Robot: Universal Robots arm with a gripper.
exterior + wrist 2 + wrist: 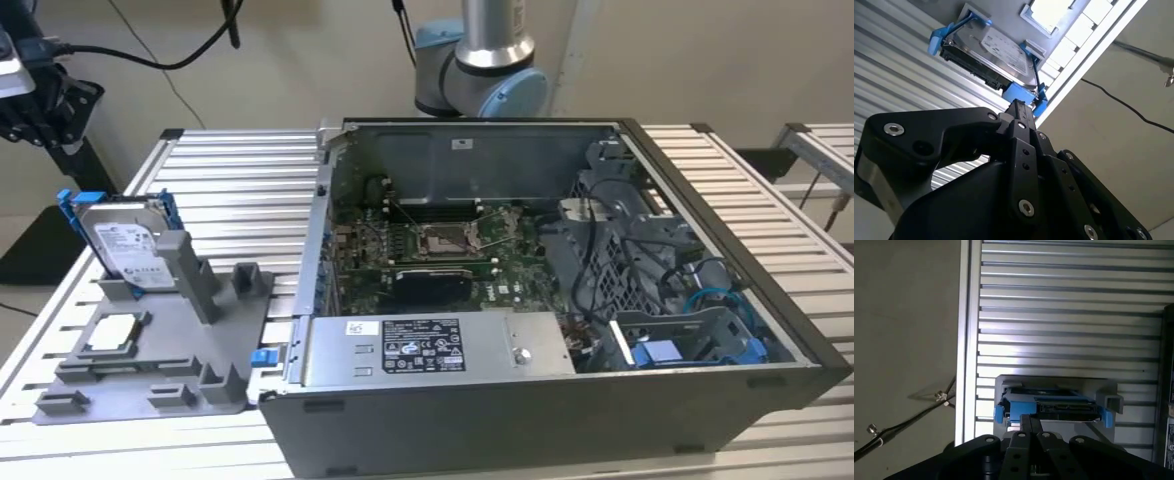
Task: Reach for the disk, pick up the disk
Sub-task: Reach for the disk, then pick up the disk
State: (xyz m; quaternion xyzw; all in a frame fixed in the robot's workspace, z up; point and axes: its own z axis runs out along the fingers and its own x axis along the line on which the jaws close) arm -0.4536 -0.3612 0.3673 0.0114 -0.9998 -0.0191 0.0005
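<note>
The disk (127, 245) stands upright on its edge in a slot of a grey holder (160, 375) on the slatted metal tabletop (240, 170). In the exterior view it is at about 9 o'clock of the open computer case (534, 440), well apart from it. Its silver face with the white label is turned toward the camera. The blue frame shows along its upper edge and side. The disk sits at the 11 o'clock end of the holder. At 6 o'clock of the disk, a small square silvery chip (114, 332) lies flat on the same holder.

Inside the case, a grey box with a black-and-white label (427, 350) lies along the 6 o'clock wall. The motherboard (427, 250) is behind it, and blue cables (707, 285) are toward 3 o'clock. The arm's base (481, 60) rises at 12 o'clock of the case.

In both wrist views the claw (1018, 103) (1030, 417) points at the disk (994, 50) (1054, 405). Its black fingers are drawn together with nothing between them. In the second wrist view the tip lines up with the blue frame at one end of the disk. Whether the tip touches the frame cannot be told there. The first wrist view shows the disk's narrow edge just beyond the tip, blue tabs at both ends, seated in the grey holder (1109, 402).
</note>
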